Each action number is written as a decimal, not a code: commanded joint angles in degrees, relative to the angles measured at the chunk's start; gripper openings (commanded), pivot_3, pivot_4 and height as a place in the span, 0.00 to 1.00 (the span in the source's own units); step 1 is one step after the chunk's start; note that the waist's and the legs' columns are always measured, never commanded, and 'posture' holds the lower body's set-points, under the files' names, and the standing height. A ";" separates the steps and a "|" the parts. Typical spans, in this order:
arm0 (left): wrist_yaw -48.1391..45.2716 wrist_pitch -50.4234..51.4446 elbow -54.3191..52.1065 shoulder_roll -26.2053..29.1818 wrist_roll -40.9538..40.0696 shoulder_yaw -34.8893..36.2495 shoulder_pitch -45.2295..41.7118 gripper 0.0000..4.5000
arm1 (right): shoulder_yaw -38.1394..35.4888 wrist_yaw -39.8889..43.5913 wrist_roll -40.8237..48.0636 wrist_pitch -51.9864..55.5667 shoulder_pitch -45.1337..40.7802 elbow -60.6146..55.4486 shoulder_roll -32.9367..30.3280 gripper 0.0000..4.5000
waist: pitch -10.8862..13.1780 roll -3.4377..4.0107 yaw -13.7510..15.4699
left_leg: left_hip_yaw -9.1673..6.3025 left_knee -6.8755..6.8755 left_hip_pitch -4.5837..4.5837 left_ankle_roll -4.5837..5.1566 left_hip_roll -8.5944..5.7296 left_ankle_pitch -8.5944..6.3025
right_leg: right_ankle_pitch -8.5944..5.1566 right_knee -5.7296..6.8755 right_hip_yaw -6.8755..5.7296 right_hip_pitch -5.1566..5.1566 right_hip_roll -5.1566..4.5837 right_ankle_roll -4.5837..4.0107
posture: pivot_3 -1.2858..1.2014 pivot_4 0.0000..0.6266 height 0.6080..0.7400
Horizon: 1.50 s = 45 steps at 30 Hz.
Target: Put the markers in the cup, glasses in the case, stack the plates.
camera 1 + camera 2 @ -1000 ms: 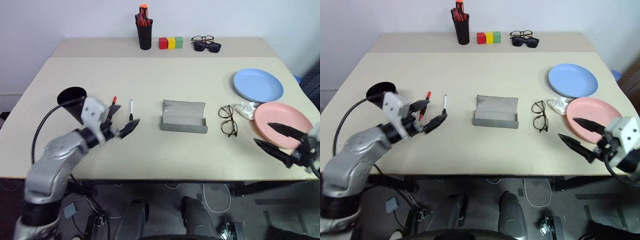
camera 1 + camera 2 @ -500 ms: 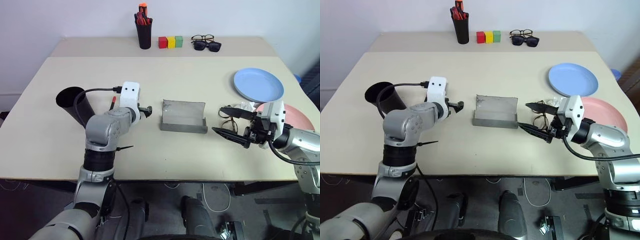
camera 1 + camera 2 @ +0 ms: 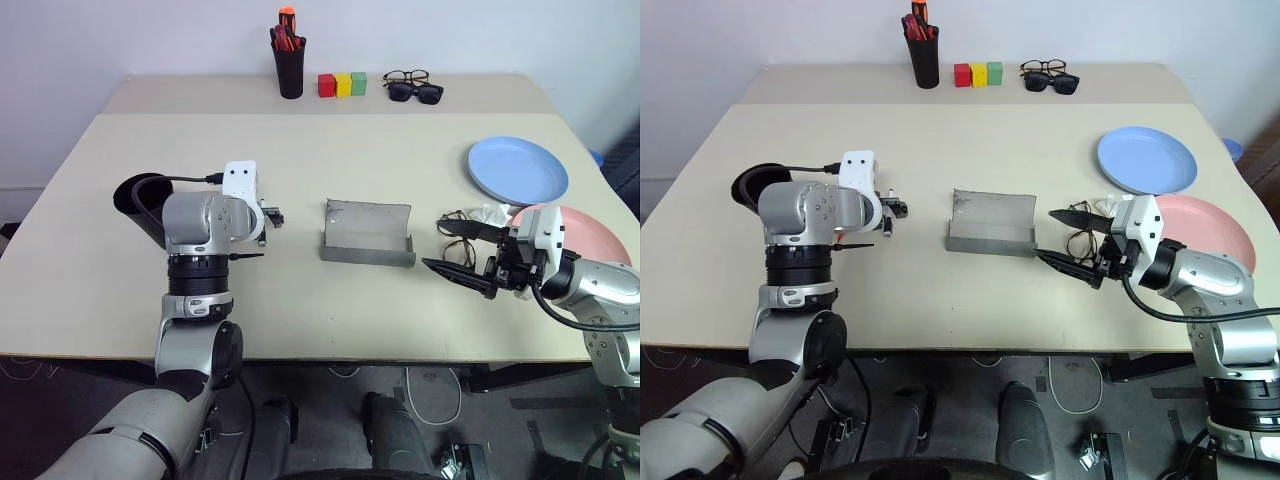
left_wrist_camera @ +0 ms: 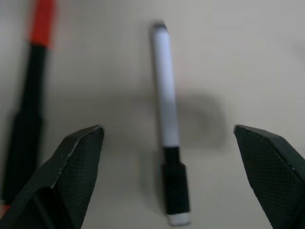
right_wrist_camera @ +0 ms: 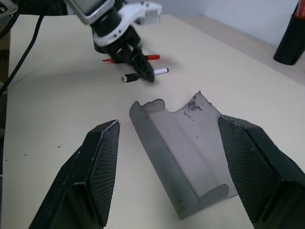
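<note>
The white marker (image 4: pixel 164 95) with black ends lies on the table between the spread fingers of my open left gripper (image 3: pixel 258 235), which points down at it. The red-capped marker (image 4: pixel 33 71) lies just beside it. Left of that arm is the wide black cup (image 3: pixel 138 198). The grey case (image 3: pixel 368 233) lies open at mid-table. My right gripper (image 3: pixel 450 248) is open and level, over the wire-framed glasses (image 3: pixel 1080 243), pointing toward the case. The blue plate (image 3: pixel 518 170) and pink plate (image 3: pixel 590 235) sit apart at the right.
At the back edge are a black pen cup (image 3: pixel 289 62) with red-orange pens, three coloured blocks (image 3: pixel 342 85), black sunglasses (image 3: pixel 415 94) and another pair of spectacles. A crumpled white scrap (image 3: pixel 492 213) lies between the plates.
My left arm swung forward and tipped its gripper down over the white marker. My right gripper moved left from the pink plate to above the glasses, then held still.
</note>
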 commanded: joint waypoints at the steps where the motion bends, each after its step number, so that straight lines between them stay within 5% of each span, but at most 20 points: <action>1: 0.58 -0.60 3.06 -1.76 0.51 1.40 -1.99 0.88 | -2.45 -0.64 0.54 -1.22 0.77 -1.76 0.07 0.74 | 0.00 0.00 0.03 | 0.00 0.00 0.00 -0.01 -0.01 0.01 | 0.00 0.00 0.00 0.00 -0.01 0.01 | 0.52 0.24 1.00; 9: 4.36 -0.30 4.31 -3.95 2.39 5.88 -3.08 0.07 | -3.84 -1.68 0.92 -1.21 3.37 -3.27 0.07 0.74 | 0.00 0.00 0.10 | -0.02 0.00 0.00 -0.03 -0.04 0.01 | -0.03 0.01 0.00 0.02 -0.03 0.05 | 0.52 0.24 1.00; 16: 2.03 0.24 1.81 -4.83 0.76 6.14 -2.24 0.07 | -3.17 -2.25 0.53 -1.60 2.74 -2.26 0.59 0.74 | -0.01 0.00 0.05 | -0.02 0.01 0.02 -0.04 -0.04 0.02 | -0.03 0.03 0.00 0.02 -0.04 0.05 | 0.52 0.24 1.00; 19: -3.89 -3.06 -6.39 -3.89 -1.41 -0.05 0.28 0.07 | -2.78 -2.56 0.64 -1.44 1.77 -1.83 0.96 0.74 | 0.00 -0.01 -0.06 | -0.02 0.00 0.00 -0.05 -0.04 0.02 | -0.03 0.02 0.01 0.02 -0.04 0.05 | 0.52 0.24 1.00; 21: -7.80 -14.01 -16.47 -0.88 0.79 -8.24 4.66 0.07 | -2.56 -2.65 0.46 -1.51 1.00 -1.19 1.25 0.74 | 0.00 -0.01 -0.13 | -0.02 -0.01 -0.03 -0.06 -0.04 0.03 | -0.02 0.03 0.01 -0.03 -0.04 0.03 | 0.52 0.24 1.00; 24: -5.46 -26.95 -25.82 -0.04 4.65 -10.47 9.91 0.07 | -2.08 -2.61 0.33 -1.52 -0.12 -0.37 1.80 0.74 | 0.01 -0.01 -0.18 | 0.00 -0.07 -0.05 -0.16 -0.01 0.08 | 0.14 0.04 0.06 -0.11 -0.03 -0.23 | 0.52 0.24 1.00; 27: -5.10 -39.26 -29.09 3.64 8.90 -12.07 14.22 0.07 | -1.32 -2.35 0.10 -1.70 -1.25 0.54 2.31 0.74 | -0.03 0.04 -0.27 | 0.01 -0.07 0.01 -0.20 -0.01 0.10 | 0.16 0.05 0.06 -0.09 -0.02 -0.27 | 0.52 0.24 1.00; 30: -3.81 -67.14 -28.70 8.27 15.03 -13.04 21.02 0.07 | -0.23 -1.93 -0.32 -2.17 -2.96 2.09 2.87 0.74 | -0.04 0.06 -0.18 | 0.05 -0.08 0.08 -0.19 0.02 0.10 | 0.18 0.03 0.07 -0.04 -0.01 -0.31 | 0.52 0.24 1.00; 32: -2.40 -76.47 -27.91 10.17 17.58 -12.55 24.60 0.07 | 0.53 -1.50 -0.47 -2.34 -4.14 3.17 3.24 0.74 | -0.03 0.04 -0.01 | 0.04 -0.06 0.06 -0.18 0.02 0.10 | 0.19 0.02 0.08 -0.05 -0.02 -0.33 | 0.52 0.24 1.00; 45: 8.47 -73.18 -31.44 8.97 24.85 -2.59 34.58 0.07 | 4.74 2.20 -2.26 -4.48 -11.12 10.51 5.33 0.74 | -0.04 0.03 0.25 | 0.00 -0.02 0.02 -0.14 -0.02 0.10 | 0.19 0.05 0.07 -0.04 -0.02 -0.32 | 0.52 0.24 1.00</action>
